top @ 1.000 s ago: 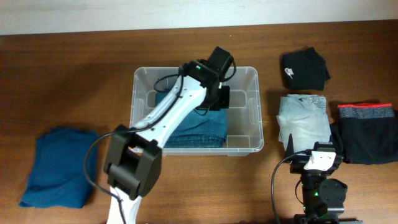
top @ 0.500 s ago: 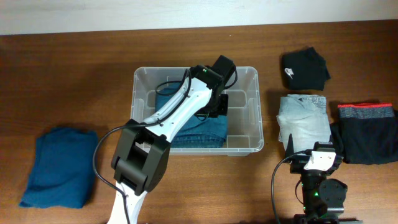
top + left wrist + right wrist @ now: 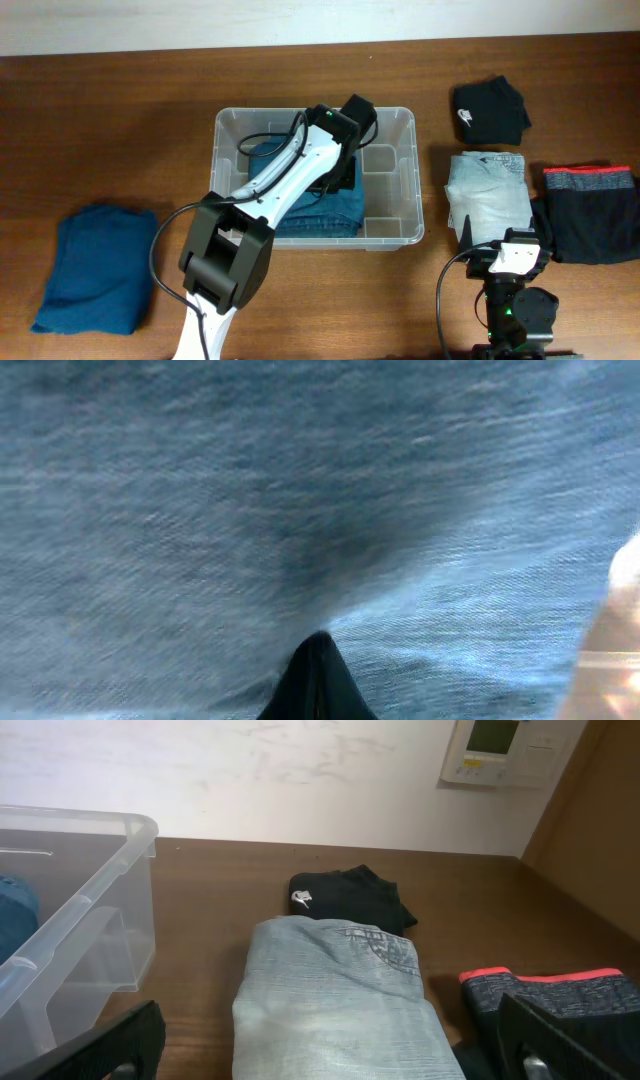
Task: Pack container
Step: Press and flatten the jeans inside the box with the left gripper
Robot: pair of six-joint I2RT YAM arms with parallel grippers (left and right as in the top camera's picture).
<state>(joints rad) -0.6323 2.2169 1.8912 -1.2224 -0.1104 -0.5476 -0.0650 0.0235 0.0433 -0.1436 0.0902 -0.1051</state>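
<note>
The clear container point(image 3: 412, 180) stands mid-table with a folded dark blue denim garment point(image 3: 330, 212) lying inside it. My left arm reaches into the bin. The left gripper point(image 3: 342, 172) is shut, with its black tip point(image 3: 318, 650) pressed against the denim point(image 3: 200, 510), and I see no fabric between the fingers. My right gripper point(image 3: 503, 240) rests near the front edge and is open, its fingers point(image 3: 125, 1042) standing wide either side of a folded light-wash denim garment point(image 3: 340, 1005). The container's corner point(image 3: 90, 910) shows at the left of the right wrist view.
To the right of the bin lie the light-wash denim point(image 3: 487, 190), a black garment with a white logo point(image 3: 490, 110) and a dark garment with a red band point(image 3: 590, 210). A folded blue garment point(image 3: 95, 265) lies at the table's left. A wall runs along the back.
My left wrist has sunk lower into the bin and shifted slightly left, onto the blue denim. The right arm has not moved.
</note>
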